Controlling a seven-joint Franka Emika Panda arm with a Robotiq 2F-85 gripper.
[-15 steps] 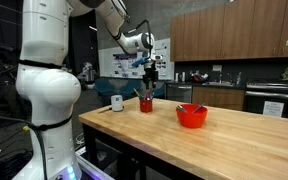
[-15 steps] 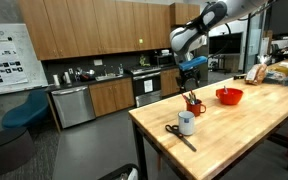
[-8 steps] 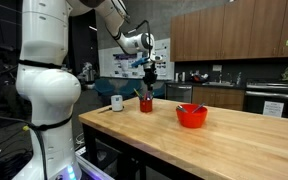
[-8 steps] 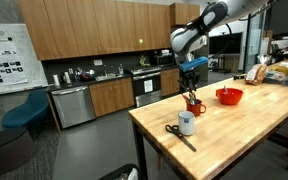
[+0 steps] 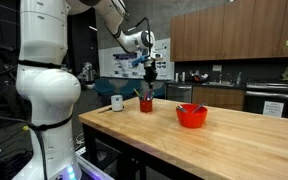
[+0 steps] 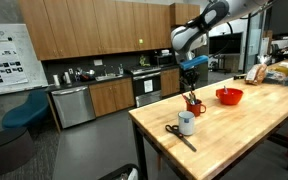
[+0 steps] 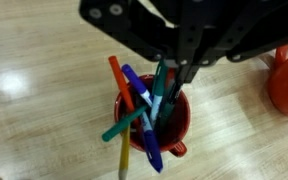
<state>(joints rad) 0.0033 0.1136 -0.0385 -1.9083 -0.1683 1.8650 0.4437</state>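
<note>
**Wrist view hides the pinch point over the red cup**

Your gripper point(image 7: 172, 72) comes in from the top of the wrist view, and its dark fingers point(image 7: 184, 55) cover the upper end of the teal pen point(image 7: 159, 97). You see the jaws drawn together near that pen, not on it, but their tips are hidden behind the linkage. The teal pen stands in the red cup point(image 7: 174, 128) with other pens: an orange pen point(image 7: 117, 78), a purple pen point(image 7: 137, 92), a green pen point(image 7: 118, 129) leaning out to the side, and a yellow pen point(image 7: 123, 158) whose end is cut off by the lower edge. The cup's base is out of sight beneath them.

In both exterior views the pens are too small to tell apart, and you cannot see the fingertips. Your gripper point(image 5: 150, 80) point(image 6: 192, 80) hangs straight down, directly above the cup point(image 5: 146, 103) point(image 6: 194, 107), with the arm reaching over from above and the wrist vertical.

The cup stands on the wooden table point(image 5: 234, 140), near one end. A white mug point(image 5: 117, 102) sits just beside it, with scissors point(image 6: 176, 132) lying by the mug. A red bowl point(image 5: 192, 116) is near on the other side, cut off at the wrist view's edge.
</note>
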